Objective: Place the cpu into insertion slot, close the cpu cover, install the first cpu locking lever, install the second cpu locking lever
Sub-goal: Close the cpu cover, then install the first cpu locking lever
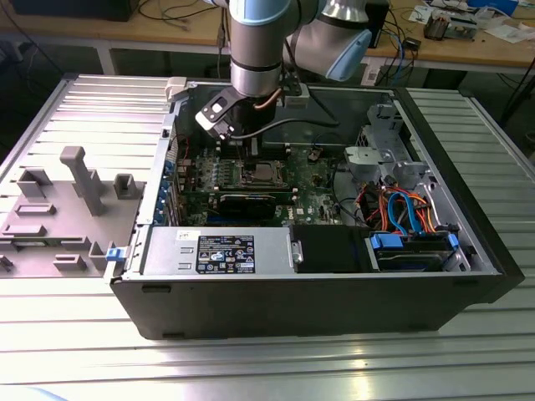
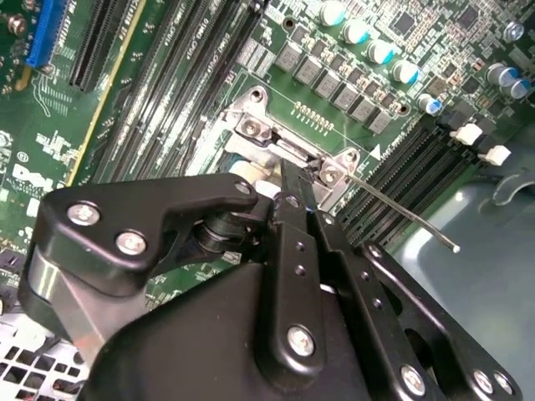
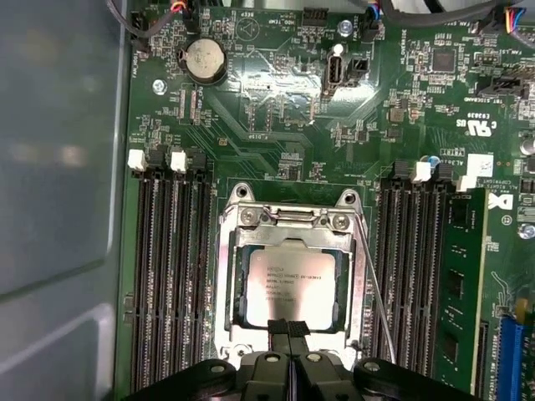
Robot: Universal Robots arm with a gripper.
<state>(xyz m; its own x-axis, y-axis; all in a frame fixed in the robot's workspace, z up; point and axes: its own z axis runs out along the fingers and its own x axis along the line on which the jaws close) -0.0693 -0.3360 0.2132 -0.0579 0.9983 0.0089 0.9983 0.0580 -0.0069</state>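
Operator: Where is the chip (image 3: pixel 288 284) sitting?
Technician: It is lying in the socket (image 3: pixel 222 251), under the cover (image 3: pixel 288 238).
Operator: And the gripper (image 3: pixel 288 327)?
Technician: Its fingers are pressing together, empty, at the chip's edge.

cpu cover (image 3: pixel 236 284) edge behind hand (image 3: pixel 288 327)
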